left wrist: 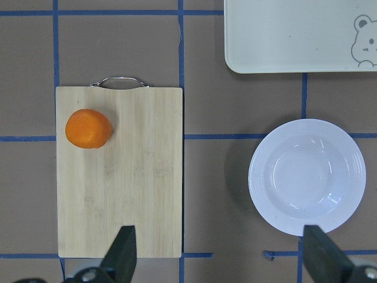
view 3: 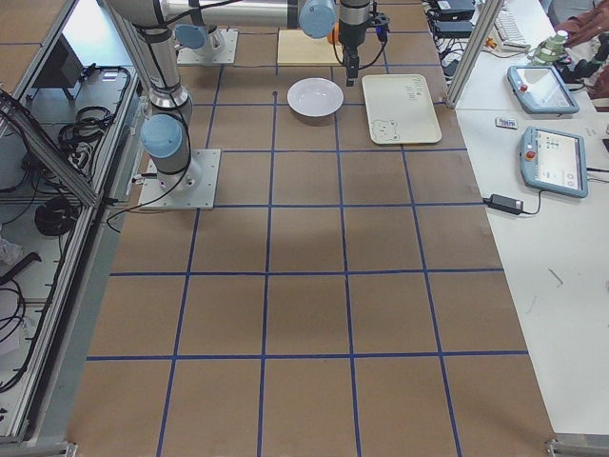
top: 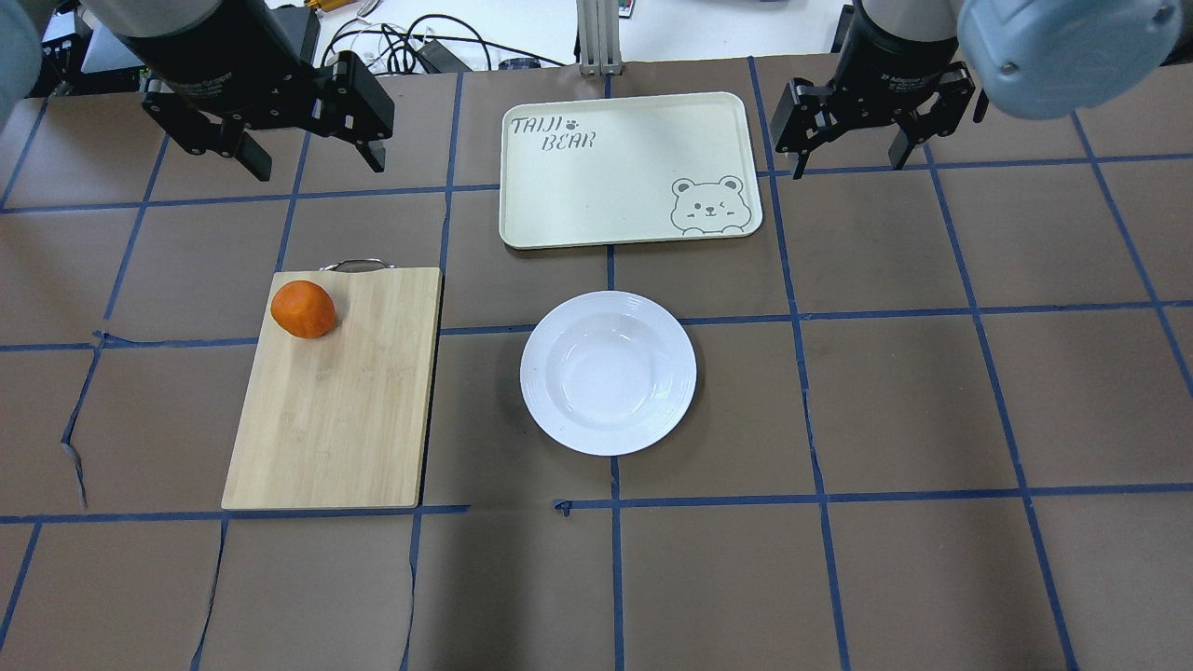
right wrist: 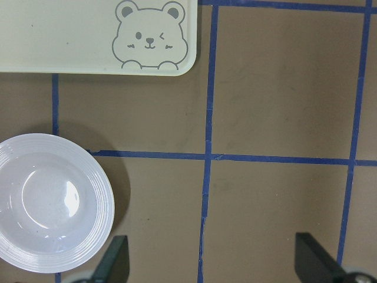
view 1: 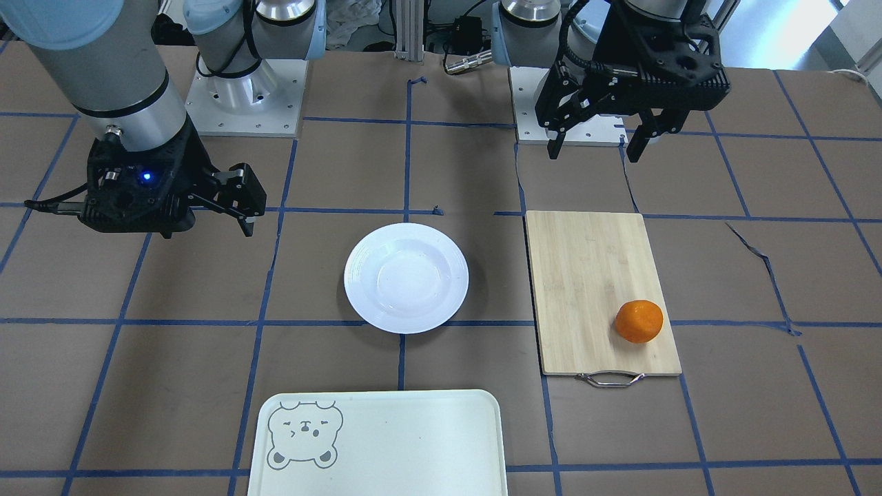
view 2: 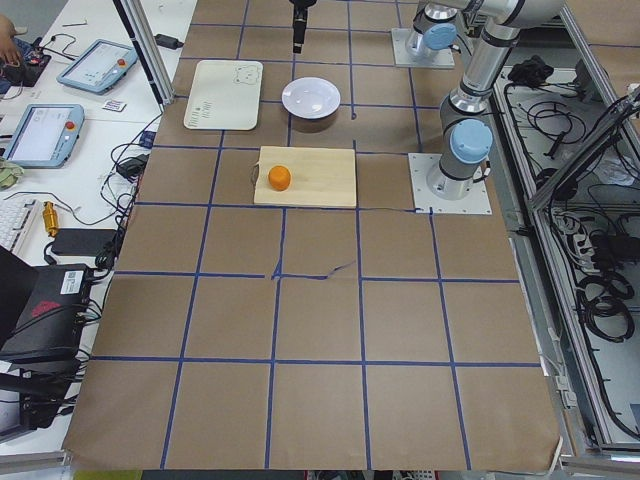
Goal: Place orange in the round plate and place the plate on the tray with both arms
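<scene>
The orange [top: 303,308] rests on a bamboo cutting board [top: 345,410], near the corner by its metal handle. An empty white round plate [top: 608,373] sits on the table's middle, to the board's right. Beyond the plate lies the cream-green tray [top: 624,168] with a bear face, nothing on it. My left gripper [top: 315,160] hangs open high above the table, near the board, holding nothing. Right of the plate, my right gripper [top: 850,160] is open and empty too. In the left wrist view the orange [left wrist: 88,128] and plate [left wrist: 303,177] both show below.
Brown paper with blue tape grid lines covers the table. The two arm bases [view 1: 244,96] stand along the robot's edge. Side benches in the side views hold tablets [view 3: 557,157] and cables, and a person's hand [view 2: 8,45] shows at one edge.
</scene>
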{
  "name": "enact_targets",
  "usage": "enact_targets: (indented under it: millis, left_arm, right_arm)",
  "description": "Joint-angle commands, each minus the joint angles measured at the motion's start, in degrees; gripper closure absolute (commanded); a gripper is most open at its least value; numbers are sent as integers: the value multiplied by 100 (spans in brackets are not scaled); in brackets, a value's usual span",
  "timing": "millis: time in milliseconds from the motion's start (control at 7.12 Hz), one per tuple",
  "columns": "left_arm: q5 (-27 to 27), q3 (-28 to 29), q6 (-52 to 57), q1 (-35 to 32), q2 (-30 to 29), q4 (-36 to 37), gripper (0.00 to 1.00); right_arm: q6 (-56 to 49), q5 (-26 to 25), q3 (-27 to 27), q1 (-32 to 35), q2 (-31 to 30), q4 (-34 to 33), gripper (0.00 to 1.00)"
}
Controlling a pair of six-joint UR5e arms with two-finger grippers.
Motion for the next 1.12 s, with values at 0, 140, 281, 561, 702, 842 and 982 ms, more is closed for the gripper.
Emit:
enact_targets:
  millis: [0, 140, 281, 561, 702, 842, 982]
  left_arm:
    - [-15, 0, 12, 13, 10, 8, 0]
    - [2, -61, 90, 82, -60, -35, 0]
    - [-7, -296, 126, 135, -147, 34, 0]
    - [-33, -1033, 816, 852, -253, 383, 0]
    - [-50, -1559, 1386, 1370, -306, 908, 0]
    - [-7, -1991, 1661, 1653, -524, 1540, 0]
    - [159, -2152, 1681, 1708, -874, 2034, 0]
  right_arm:
    - [1, 5, 0, -3, 0, 0, 0]
    - [1, 14, 0, -3, 0, 0, 0]
    - [1, 23, 0, -3, 0, 0, 0]
    - [1, 31, 0, 5, 0, 0, 0]
    - [1, 23, 9, 5, 0, 0, 0]
    - [1, 31, 9, 5, 0, 0, 0]
    - [1, 23, 9, -3, 0, 0, 0]
